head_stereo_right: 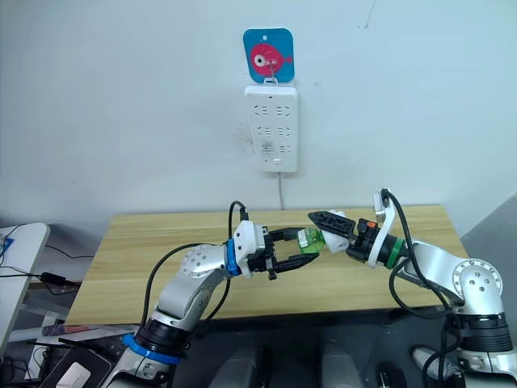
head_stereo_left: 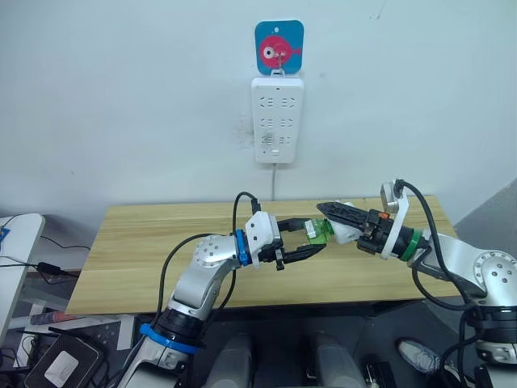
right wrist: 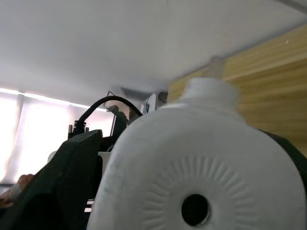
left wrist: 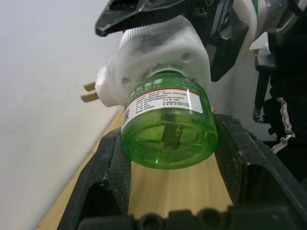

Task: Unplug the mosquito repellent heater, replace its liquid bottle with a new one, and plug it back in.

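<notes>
we see the heater (head_stereo_left: 343,230) unplugged and held in mid-air over the wooden surface (head_stereo_left: 145,242), well below the power strip (head_stereo_left: 277,119) on the wall and a little to its right. the right end effector (head_stereo_left: 338,220) is opening around the heater's white body, one black finger lying along its top. the green bottle (left wrist: 168,127) is screwed into the heater and sticks out toward our left arm; the left end effector (head_stereo_left: 305,249) sits with its fingers spread around the bottle's base, one on each side, and we cannot tell whether the pads actually touch the plastic. the two prongs (left wrist: 90,92) jut from the heater's back, free of any socket. we judge both parts light and rigid: the heater is a hollow plastic shell, smooth and rounded, so it could twist in the grip if we squeeze only its dome. the bottle is thin clear plastic, slick on its label band and partly filled with liquid, so it should be gripped across its wide lower wall rather than near the neck, firmly enough to turn it without crushing. the wick inside looks slender and probably fragile, so the bottle should come out straight along its axis. the prongs are best left untouched.
</notes>
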